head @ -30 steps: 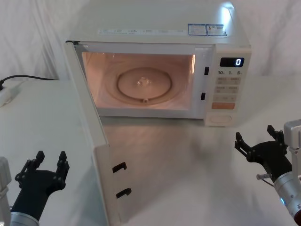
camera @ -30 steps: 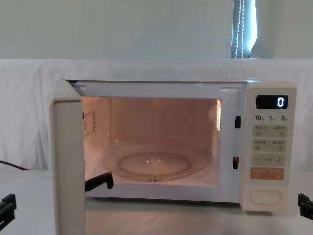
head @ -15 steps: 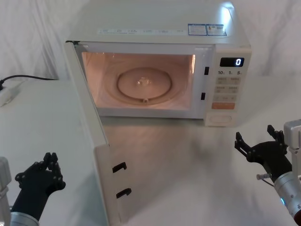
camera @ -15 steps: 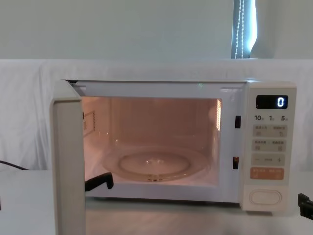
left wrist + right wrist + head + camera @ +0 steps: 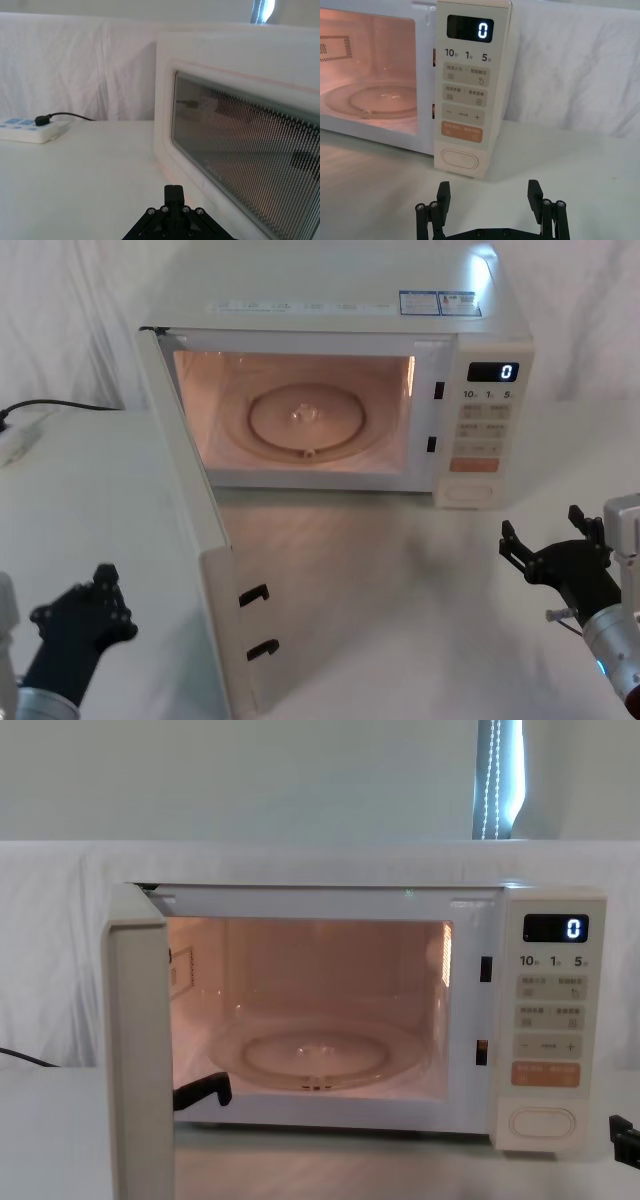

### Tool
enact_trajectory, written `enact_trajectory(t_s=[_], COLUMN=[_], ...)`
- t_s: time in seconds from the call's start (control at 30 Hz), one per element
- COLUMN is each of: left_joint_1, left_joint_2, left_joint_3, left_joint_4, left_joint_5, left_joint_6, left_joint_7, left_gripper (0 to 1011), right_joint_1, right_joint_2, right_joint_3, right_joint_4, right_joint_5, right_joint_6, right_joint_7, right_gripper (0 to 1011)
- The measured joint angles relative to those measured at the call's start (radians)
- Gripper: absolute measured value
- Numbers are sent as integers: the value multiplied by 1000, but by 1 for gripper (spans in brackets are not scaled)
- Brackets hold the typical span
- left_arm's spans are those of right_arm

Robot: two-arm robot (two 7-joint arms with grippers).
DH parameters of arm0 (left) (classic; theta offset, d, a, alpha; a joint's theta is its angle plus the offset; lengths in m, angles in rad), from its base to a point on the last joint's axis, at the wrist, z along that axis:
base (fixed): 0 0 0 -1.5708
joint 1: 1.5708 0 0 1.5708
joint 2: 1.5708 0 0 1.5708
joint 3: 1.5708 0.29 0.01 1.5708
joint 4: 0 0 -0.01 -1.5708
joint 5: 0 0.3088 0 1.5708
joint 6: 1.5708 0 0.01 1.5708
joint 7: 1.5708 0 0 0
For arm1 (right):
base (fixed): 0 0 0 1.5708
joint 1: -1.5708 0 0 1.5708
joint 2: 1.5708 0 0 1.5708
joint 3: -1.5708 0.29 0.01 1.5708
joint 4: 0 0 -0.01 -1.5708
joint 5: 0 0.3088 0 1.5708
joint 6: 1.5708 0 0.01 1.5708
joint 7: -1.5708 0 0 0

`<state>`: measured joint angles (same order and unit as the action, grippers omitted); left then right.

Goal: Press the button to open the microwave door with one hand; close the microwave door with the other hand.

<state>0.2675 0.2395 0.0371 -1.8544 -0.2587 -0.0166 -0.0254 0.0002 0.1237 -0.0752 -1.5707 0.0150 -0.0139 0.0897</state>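
White table: my closed left gripper [image 5: 100, 590] is waiting at 9 o'clock of the light, hinged microwave door [image 5: 195, 540], pushable on its outer panel.

Ahead of the right gripper [image 5: 489, 196], the microwave [image 5: 350, 310] is showing smooth, faintly glossy cream plastic. Beside the left gripper [image 5: 104, 592], the microwave door [image 5: 235, 145] is showing glossy meshed glass. A smooth white table top is lying beneath both.

cream microwave [image 5: 340, 300], orange-lit cavity [image 5: 300, 415], black end effectors [image 5: 545, 560]
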Motion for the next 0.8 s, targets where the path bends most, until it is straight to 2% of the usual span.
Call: enact_trajectory(t_s=[0.13,0.43,0.8], left_joint_1=[11,22,24], left_joint_2=[-6,-18,4], left_joint_3=[-29,-69,-117], left_joint_4=[-40,-76,-146], left_joint_5=[-30,-66,-212], left_joint_6=[20,48,149], left_joint_7=[-30,-73,-138], left_gripper=[0,0,0], right_joint_1=[0,0,0], right_joint_2=[0,0,0], right_joint_3=[0,0,0], right_joint_4=[0,0,0], right_joint_5=[0,0,0], right_joint_6=[0,0,0], right_joint_7=[0,0,0], right_gripper=[1002,1002,1002])
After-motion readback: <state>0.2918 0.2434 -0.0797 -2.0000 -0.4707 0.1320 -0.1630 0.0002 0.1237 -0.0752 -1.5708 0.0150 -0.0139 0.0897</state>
